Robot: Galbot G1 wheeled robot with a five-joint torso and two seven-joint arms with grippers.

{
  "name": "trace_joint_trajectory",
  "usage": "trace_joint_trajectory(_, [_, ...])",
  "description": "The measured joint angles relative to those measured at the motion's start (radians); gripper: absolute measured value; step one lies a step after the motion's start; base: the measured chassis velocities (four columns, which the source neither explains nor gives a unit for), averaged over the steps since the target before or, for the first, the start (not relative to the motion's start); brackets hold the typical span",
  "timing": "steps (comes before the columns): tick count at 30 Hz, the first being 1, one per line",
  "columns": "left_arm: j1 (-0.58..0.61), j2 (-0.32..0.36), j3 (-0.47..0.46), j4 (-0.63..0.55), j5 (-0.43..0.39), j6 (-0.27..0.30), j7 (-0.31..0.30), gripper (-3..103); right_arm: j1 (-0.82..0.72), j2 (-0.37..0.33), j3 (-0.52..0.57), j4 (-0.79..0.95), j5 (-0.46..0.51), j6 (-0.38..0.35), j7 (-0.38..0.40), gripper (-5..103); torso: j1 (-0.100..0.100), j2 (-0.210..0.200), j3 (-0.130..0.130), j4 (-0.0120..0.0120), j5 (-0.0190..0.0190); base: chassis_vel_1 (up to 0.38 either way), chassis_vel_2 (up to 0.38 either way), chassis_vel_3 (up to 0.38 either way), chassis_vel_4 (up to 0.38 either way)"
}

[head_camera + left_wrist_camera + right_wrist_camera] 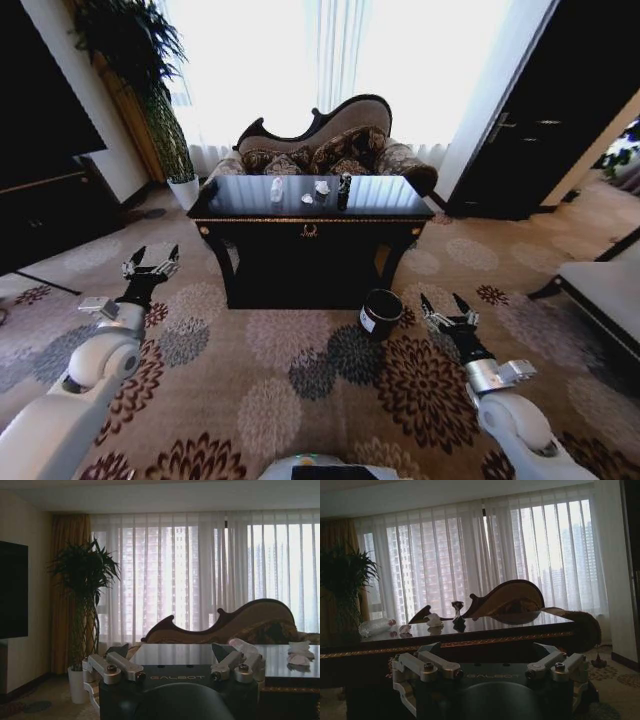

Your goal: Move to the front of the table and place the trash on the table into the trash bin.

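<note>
One table (250,212) stands ahead, and on its top lie four bits of trash: a clear crushed plastic bottle (277,188), two white crumpled paper lumps (322,187) and (307,198), and one dark shiny twisted piece (344,189), the last standing to the right of the others. One trash bin (380,313) sits on the carpet just before the table's right front leg. Behind the table is one sofa (330,145), to its left one potted plant (165,110), and two pincers, left (152,263) and right (446,309), hang before it, both spread.

patterned sofa (330,145), potted plant (150,90), perhaps a tv (40,90)
</note>
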Motion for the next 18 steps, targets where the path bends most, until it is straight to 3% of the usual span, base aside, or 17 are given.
trace_joint_trajectory(18, [0.033,0.000,-0.026,-0.026,0.000,0.000,-0.003,98,-0.008,0.016,-0.002,0.006,-0.011,0.002,-0.009,100,-0.001,0.000,0.000,-0.0001,-0.0002,-0.294,0.295,0.297,-0.293])
